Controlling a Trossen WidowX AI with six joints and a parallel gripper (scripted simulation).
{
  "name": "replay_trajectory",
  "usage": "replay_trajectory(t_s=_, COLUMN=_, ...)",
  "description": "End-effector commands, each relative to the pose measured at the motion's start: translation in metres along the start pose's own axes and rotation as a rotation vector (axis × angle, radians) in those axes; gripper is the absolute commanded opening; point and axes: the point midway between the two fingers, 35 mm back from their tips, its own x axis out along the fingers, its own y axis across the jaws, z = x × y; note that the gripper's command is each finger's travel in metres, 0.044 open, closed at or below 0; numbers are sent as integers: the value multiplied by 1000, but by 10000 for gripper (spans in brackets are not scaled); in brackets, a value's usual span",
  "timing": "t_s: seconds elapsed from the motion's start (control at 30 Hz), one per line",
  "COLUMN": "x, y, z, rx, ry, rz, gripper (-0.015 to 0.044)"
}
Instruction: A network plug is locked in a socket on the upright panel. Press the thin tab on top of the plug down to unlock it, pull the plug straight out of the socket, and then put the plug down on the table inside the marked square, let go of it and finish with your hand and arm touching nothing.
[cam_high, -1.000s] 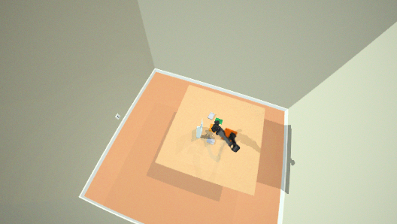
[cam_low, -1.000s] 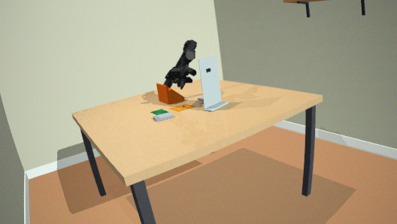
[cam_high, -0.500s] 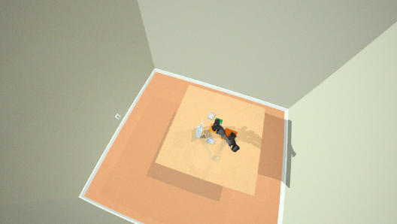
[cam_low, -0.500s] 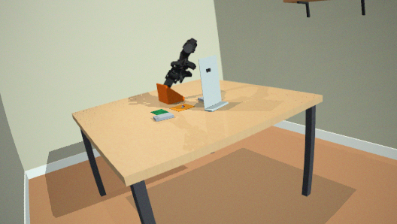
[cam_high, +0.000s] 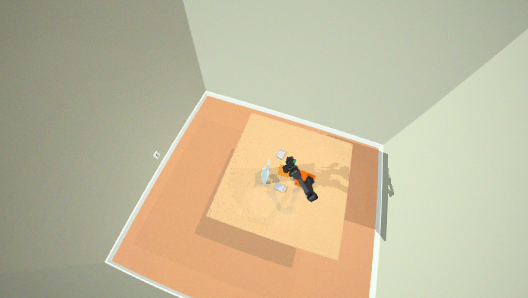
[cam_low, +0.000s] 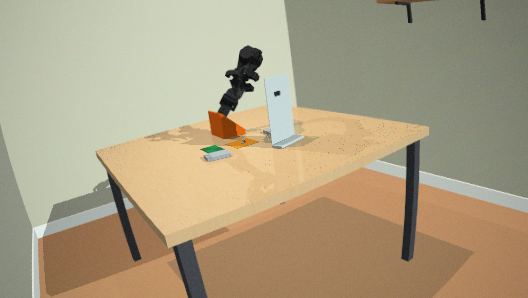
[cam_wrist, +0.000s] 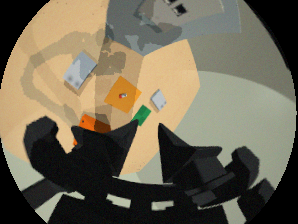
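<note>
Your gripper (cam_wrist: 148, 137) sits raised, well apart from the upright panel (cam_low: 278, 106), fingers partly apart with nothing between them. The plug (cam_wrist: 174, 3) is on the orange marked square, ahead of and above the fingertips in the wrist view. The orange marked square (cam_wrist: 123, 94) lies on the table (cam_low: 325, 145) between gripper and panel. No readable writing anywhere.
</note>
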Motion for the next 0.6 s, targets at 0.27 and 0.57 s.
replay_trajectory(t_s=0.27, x=-12, y=-7, z=0, rx=-2, ry=-7, rz=1, gripper=340)
replay_trajectory(t_s=0.57, x=-12, y=-7, z=0, rx=-2, ry=-7, rz=1, gripper=440)
